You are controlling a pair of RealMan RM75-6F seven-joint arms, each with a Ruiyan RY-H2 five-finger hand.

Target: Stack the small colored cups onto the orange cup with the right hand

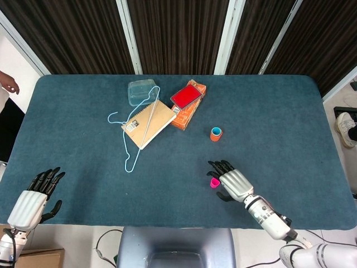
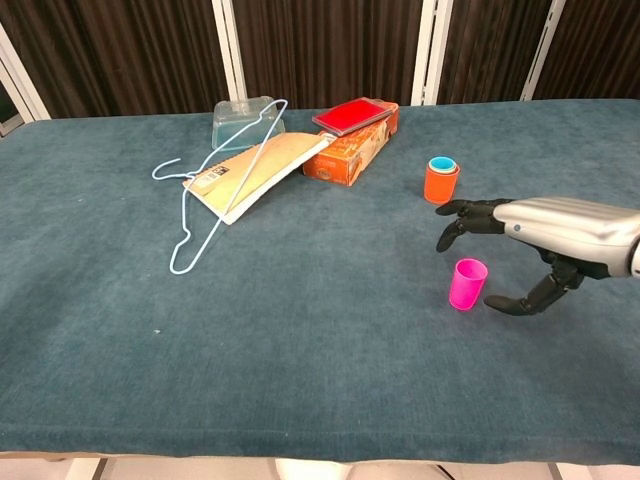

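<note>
The right hand (image 2: 540,243) hovers just beside the pink cup (image 2: 467,283), fingers spread and curled around open air, thumb low and pointing at the cup's base, nothing gripped. From the head view, that same hand (image 1: 233,182) sits right next to the pink cup (image 1: 215,182), dark fingertips reaching past it, and whether any fingertip touches the cup I cannot tell. The pink cup stands upright on the table (image 2: 300,330), on the near side of the orange cup (image 2: 440,182) and well apart from it. The orange cup is upright too, with a blue cup (image 2: 441,165) nested inside it, only the blue rim showing above the orange one; from above, the orange cup (image 1: 216,134) shows that blue ring (image 1: 216,131) at its mouth. To the left of the orange cup lies an orange box (image 2: 349,156) with a red case (image 2: 352,114) resting on top. Further left from the orange cup, a brown notebook (image 2: 255,172) leans against the box, a light blue hanger (image 2: 218,190) draped across it and running onto the cloth, and behind that sits a clear tub (image 2: 243,121). Far from the orange cup, at the near left corner in the head view, the left hand (image 1: 30,200) hovers over the table, fingers apart and straight, holding nothing. It does not show in the chest view.
</note>
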